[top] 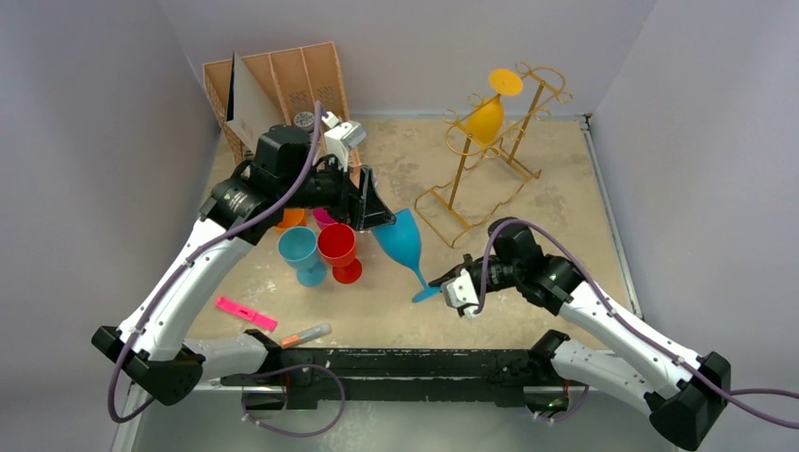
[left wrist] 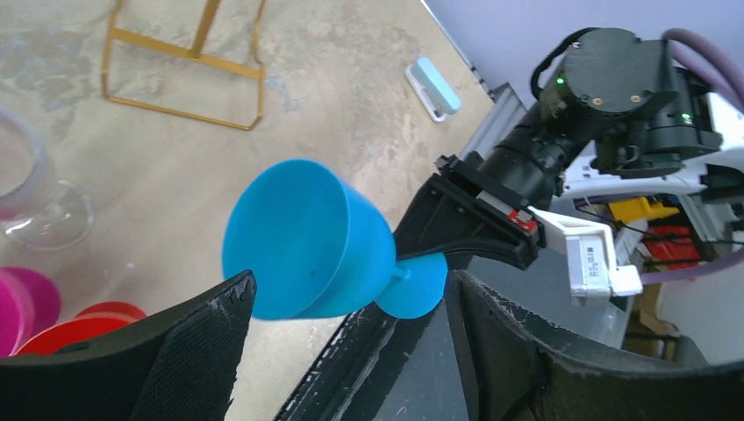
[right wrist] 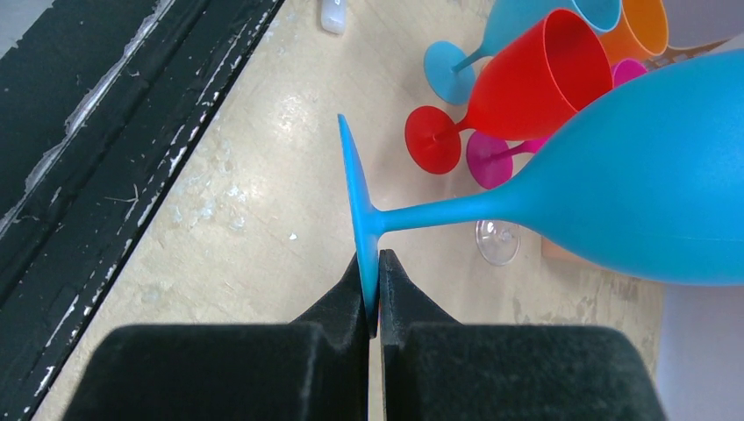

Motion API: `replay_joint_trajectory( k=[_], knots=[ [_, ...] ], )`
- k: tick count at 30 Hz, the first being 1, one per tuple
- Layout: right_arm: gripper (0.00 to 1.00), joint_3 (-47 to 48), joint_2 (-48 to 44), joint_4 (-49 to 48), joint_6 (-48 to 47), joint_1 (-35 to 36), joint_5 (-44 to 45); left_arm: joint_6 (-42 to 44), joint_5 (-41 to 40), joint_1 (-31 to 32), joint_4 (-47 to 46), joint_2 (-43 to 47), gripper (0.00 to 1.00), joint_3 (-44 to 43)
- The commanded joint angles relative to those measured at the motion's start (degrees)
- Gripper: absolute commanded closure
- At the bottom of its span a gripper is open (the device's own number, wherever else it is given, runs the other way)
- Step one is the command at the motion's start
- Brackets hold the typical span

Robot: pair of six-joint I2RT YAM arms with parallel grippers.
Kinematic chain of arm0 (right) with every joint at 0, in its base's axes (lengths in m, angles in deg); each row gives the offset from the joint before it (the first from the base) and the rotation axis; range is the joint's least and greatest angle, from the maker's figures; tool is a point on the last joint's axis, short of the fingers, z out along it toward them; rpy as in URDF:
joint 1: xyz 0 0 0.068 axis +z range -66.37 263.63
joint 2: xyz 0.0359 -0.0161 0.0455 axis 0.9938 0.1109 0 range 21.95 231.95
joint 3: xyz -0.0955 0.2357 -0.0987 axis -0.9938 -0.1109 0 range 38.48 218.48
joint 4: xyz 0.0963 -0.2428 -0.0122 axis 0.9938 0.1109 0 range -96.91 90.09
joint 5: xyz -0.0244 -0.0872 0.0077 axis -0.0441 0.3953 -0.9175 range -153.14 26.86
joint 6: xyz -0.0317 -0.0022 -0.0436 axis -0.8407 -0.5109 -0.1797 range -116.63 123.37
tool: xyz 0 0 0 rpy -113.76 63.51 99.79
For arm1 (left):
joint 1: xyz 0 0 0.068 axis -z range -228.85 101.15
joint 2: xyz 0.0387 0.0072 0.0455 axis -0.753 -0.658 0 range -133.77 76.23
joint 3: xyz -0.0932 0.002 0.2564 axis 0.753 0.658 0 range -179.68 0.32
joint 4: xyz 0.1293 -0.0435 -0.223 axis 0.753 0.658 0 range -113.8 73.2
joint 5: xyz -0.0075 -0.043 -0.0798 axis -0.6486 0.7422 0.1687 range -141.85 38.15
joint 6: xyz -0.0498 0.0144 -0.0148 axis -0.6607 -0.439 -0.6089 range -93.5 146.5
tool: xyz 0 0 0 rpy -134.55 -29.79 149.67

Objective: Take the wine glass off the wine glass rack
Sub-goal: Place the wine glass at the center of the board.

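Observation:
A blue wine glass (top: 400, 237) hangs tilted over the table, bowl up and to the left. My right gripper (top: 439, 280) is shut on the rim of its foot (right wrist: 360, 210), with the thin disc pinched between the pads. My left gripper (left wrist: 349, 285) is open, one finger on each side of the blue bowl (left wrist: 303, 241), which lies just beyond the fingertips. The gold wire wine glass rack (top: 471, 202) stands at the back right. A yellow wine glass (top: 485, 118) hangs upside down from its top loops.
Light blue (top: 300, 250), red (top: 337, 247), orange (top: 290, 218) and magenta (top: 325, 217) glasses cluster under the left arm, with a clear glass (left wrist: 35, 193) beside them. A tan slotted organiser (top: 283, 80) stands back left. A pink marker (top: 245, 313) and another marker (top: 306, 333) lie near the front.

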Motion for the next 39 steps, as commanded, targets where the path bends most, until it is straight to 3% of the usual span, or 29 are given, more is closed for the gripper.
replay_joint_trajectory(
  k=[1,8,14,22,32,39],
  knots=[
    [1.00,-0.7,-1.7,-1.2,-3.9,0.8,-2.4,0.2,9.6,-0.1,-1.3,-2.1,0.24,-2.5],
    [1.00,-1.1,-1.5,-2.0,-5.3,0.9,-2.4,-0.9,20.5,0.0,-6.8,-1.9,0.29,1.9],
    [1.00,-0.7,-1.2,-1.4,-6.3,1.1,-0.8,-1.5,20.8,0.0,-5.6,-3.6,0.34,2.9],
    [1.00,-1.0,-0.5,-2.8,-6.6,1.2,-0.4,-0.4,22.8,1.0,-4.4,-5.8,0.49,3.0],
    [1.00,-0.8,0.2,-3.4,-6.4,1.2,1.7,1.7,20.3,2.3,-2.9,-4.6,1.00,1.5],
    [1.00,-1.1,-0.2,-3.9,-5.6,1.3,1.7,2.1,20.1,2.5,-2.4,-4.7,1.00,1.8]
  ],
)
